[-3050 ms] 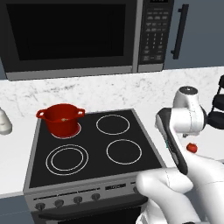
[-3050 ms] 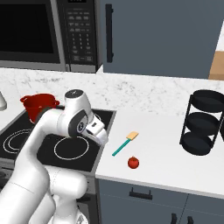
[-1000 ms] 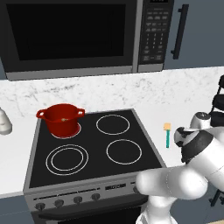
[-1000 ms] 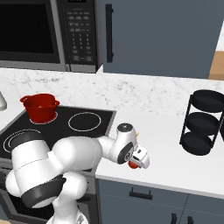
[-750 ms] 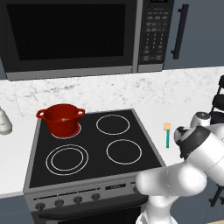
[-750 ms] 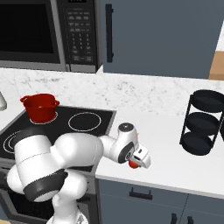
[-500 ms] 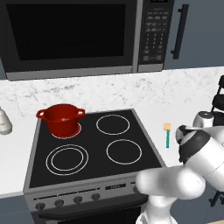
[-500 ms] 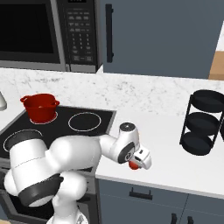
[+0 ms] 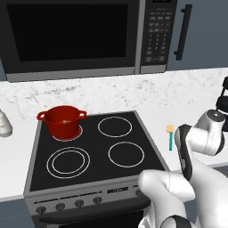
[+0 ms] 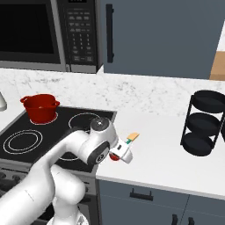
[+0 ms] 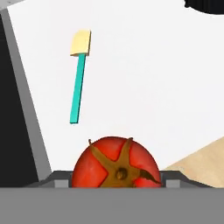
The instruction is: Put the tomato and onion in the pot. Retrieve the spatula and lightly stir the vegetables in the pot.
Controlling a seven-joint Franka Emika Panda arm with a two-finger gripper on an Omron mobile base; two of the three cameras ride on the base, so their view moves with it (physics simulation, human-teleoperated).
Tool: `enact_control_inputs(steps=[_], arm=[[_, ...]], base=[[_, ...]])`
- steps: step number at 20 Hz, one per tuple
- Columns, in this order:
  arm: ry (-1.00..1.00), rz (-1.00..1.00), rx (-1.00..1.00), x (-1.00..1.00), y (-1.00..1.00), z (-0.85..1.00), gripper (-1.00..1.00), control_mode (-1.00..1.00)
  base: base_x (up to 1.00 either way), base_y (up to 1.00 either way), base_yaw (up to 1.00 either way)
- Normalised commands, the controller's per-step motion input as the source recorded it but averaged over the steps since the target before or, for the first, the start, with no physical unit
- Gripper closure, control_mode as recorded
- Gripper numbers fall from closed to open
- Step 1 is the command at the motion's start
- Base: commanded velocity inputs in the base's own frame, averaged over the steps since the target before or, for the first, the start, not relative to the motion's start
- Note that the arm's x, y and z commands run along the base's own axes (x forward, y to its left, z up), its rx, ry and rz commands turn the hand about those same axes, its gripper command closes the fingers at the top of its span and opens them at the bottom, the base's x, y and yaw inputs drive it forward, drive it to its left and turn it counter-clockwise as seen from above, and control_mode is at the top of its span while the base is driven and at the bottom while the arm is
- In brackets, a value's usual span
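One tomato (image 11: 115, 162), red with a brown star-shaped stem: sits directly between the jaws, a finger (image 11: 57, 178) close against each flank, so the gripper (image 10: 117, 157) looks closed on it; actual contact is cut off by the frame's lower edge. One spatula (image 11: 78, 74), teal handle, pale yellow head: flat on the white counter (image 11: 153, 87) ahead of the jaws, apart from the tomato. One red pot (image 9: 62, 120): far from the jaws, on the stove's (image 9: 89, 153) rear left burner.
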Motion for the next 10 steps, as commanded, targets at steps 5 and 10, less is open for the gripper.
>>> enact_control_inputs(steps=[5,10], arm=[[-0.16,0.07,-0.04,-0.16,1.00,0.76,1.00,-1.00],[-0.11,0.09,-0.02,-0.01,1.00,0.84,1.00,-1.00]], base=[[0.00,0.00,0.00],[0.00,0.00,0.00]])
